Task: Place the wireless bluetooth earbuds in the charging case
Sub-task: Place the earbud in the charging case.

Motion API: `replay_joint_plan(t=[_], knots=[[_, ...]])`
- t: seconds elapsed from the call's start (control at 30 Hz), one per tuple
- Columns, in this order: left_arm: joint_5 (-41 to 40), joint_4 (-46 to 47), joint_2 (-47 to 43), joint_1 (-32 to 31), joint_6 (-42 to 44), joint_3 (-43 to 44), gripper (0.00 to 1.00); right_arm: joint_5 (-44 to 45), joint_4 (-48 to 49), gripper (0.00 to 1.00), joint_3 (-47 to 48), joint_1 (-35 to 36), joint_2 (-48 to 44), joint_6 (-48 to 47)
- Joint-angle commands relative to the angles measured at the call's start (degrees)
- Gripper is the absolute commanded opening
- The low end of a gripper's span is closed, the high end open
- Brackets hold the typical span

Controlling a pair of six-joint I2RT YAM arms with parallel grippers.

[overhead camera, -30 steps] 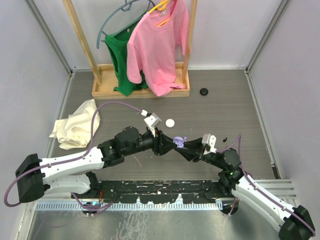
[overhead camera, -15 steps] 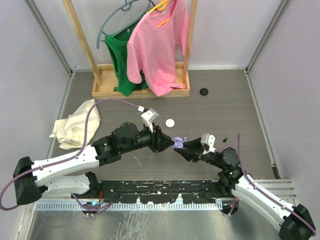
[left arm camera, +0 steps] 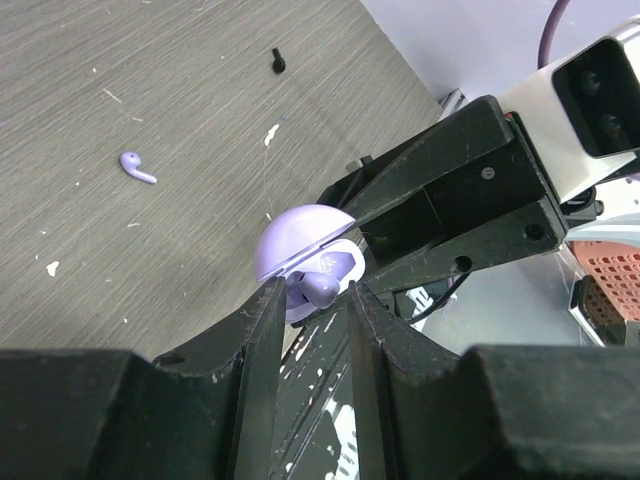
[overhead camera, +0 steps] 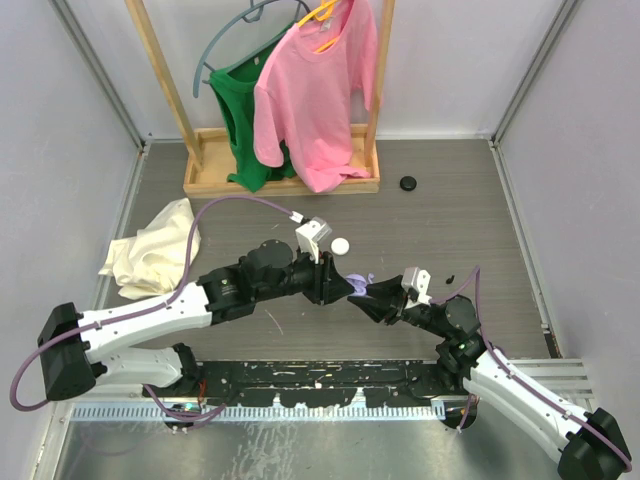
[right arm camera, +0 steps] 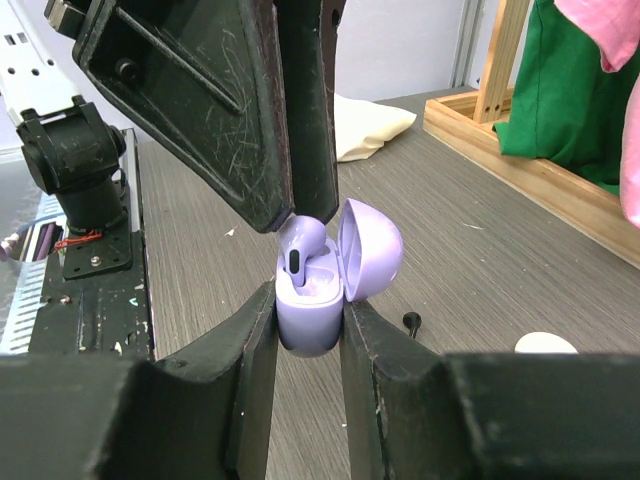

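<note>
Two lilac earbuds are counted. One lilac earbud (right arm camera: 300,248) is seen between the still-open fingers of the left tool (left arm camera: 318,296), at the centre of the right wrist frame. Its long axis is set nearly upright, with the rounded head up and the lower end hidden inside the lilac charging case (right arm camera: 311,330). One such case is seen. It is gripped by its sides in the right tool (right arm camera: 311,300), and its lid (right arm camera: 372,250) is swung open toward the right of that frame.

The loose lilac earbud (left arm camera: 137,166) is laid flat on the desk (left arm camera: 200,90) at the left of the left wrist frame, with the head toward the upper left and the stem toward the lower right. One black earbud (left arm camera: 279,62) is laid near the top of that frame, well apart from the loose lilac one. One white disc (overhead camera: 340,245) and one black disc (overhead camera: 407,183) are seen on the desk in the top view.
</note>
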Motion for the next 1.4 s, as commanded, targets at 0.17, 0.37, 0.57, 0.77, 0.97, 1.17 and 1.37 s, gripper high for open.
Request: replay_joint_plan(t=[0.17, 0.37, 0.57, 0.77, 0.97, 1.17, 1.37], knots=[[1.9, -0.4, 0.5, -0.1, 1.2, 4.2, 0.29, -0.5, 3.2, 0.01, 1.2, 0.1, -0.1, -0.3], [4.9, 0.2, 1.5, 0.0, 3.6, 5.0, 0.30, -1.3, 3.9, 0.01, 1.3, 0.2, 1.2, -0.1], [6.3, -0.1, 2.9, 0.0, 4.4, 6.2, 0.31, -2.2, 4.4, 0.01, 1.5, 0.1, 1.8, 0.0], [8.3, -0.2, 4.3, 0.0, 6.5, 7.5, 0.31, -2.7, 4.5, 0.01, 1.6, 0.2, 2.1, 0.1], [10.7, 0.6, 5.1, 0.0, 8.3, 7.9, 0.32, -3.2, 4.6, 0.01, 1.6, 0.1, 2.5, 0.1], [10.5, 0.1, 5.2, -0.1, 9.2, 8.3, 0.34, -3.0, 4.7, 0.01, 1.7, 0.1, 2.5, 0.1], [7.9, -2.3, 2.3, 0.0, 10.6, 8.1, 0.37, -0.8, 4.2, 0.01, 1.3, 0.1, 1.8, 0.1]])
